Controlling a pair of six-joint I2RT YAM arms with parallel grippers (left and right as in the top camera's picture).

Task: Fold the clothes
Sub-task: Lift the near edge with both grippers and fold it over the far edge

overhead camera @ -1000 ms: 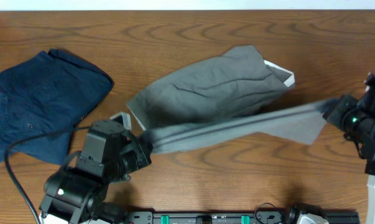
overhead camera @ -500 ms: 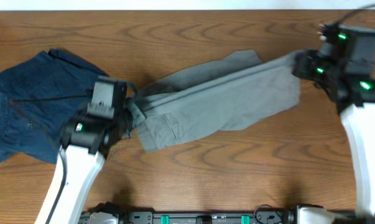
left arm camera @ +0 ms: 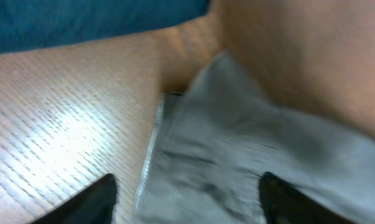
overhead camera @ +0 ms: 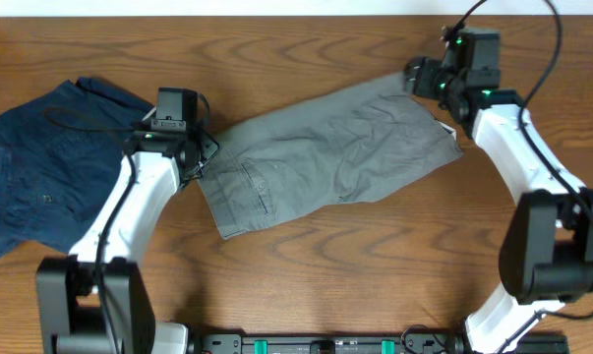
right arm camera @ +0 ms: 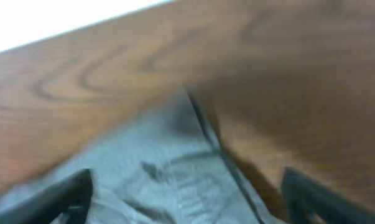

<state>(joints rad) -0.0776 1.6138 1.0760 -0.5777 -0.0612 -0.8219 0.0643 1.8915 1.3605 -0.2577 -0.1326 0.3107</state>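
The olive-grey shorts (overhead camera: pixel 330 162) lie folded in half on the table, slanting from near left to far right, with a back pocket facing up. My left gripper (overhead camera: pixel 200 157) stands open at their left end; in the left wrist view the stitched hem (left arm camera: pixel 151 155) lies between its spread fingertips (left arm camera: pixel 99 198). My right gripper (overhead camera: pixel 421 77) is open over the far right corner, and the right wrist view shows that grey corner (right arm camera: pixel 187 168) loose between wide jaws. The dark navy garment (overhead camera: pixel 60 167) lies crumpled at the left.
The wooden table (overhead camera: pixel 375 265) runs to a white far edge (right arm camera: pixel 63 25) just beyond the right gripper. Both white arms reach in from the front edge, left (overhead camera: pixel 119 226) and right (overhead camera: pixel 527 167). A cable (overhead camera: pixel 532 59) loops over the right arm.
Both grippers carried the shorts' near edge away from the front and over onto the far half, folding them. Both jaws then opened and let the cloth go.
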